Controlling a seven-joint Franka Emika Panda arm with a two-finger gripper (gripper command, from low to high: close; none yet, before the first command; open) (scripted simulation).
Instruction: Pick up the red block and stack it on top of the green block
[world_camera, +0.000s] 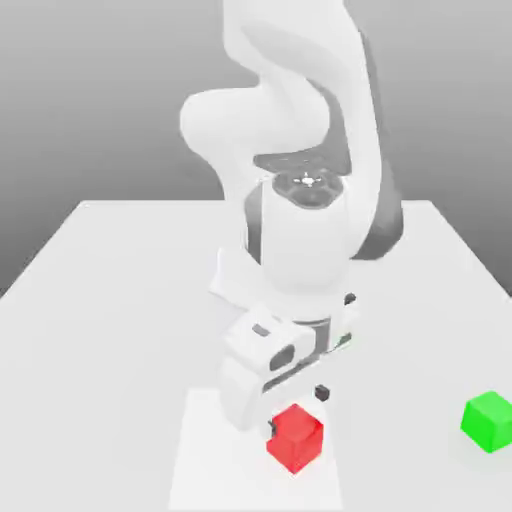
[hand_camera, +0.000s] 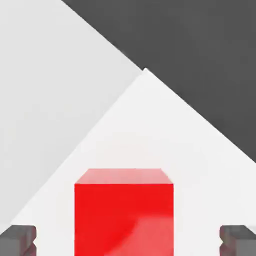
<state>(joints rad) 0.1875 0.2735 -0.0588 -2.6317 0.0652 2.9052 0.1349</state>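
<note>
The red block (world_camera: 296, 438) rests on the table near its front edge, just below the arm's hand. My gripper (world_camera: 297, 411) is lowered over it and open, with one dark fingertip (world_camera: 322, 392) on the far side of the block. In the hand view the red block (hand_camera: 124, 212) sits between the two fingertips (hand_camera: 18, 240), with a clear gap on each side, so my gripper (hand_camera: 128, 241) is not touching it. The green block (world_camera: 489, 421) stands alone on the table at the exterior view's right, well apart from the red block.
The white table (world_camera: 110, 300) stretches around the arm's base. A paler rectangular patch (world_camera: 205, 455) lies on it under the hand. The arm's bulky white links (world_camera: 300, 230) rise behind the red block. In the hand view the table's edge meets dark floor (hand_camera: 200, 50).
</note>
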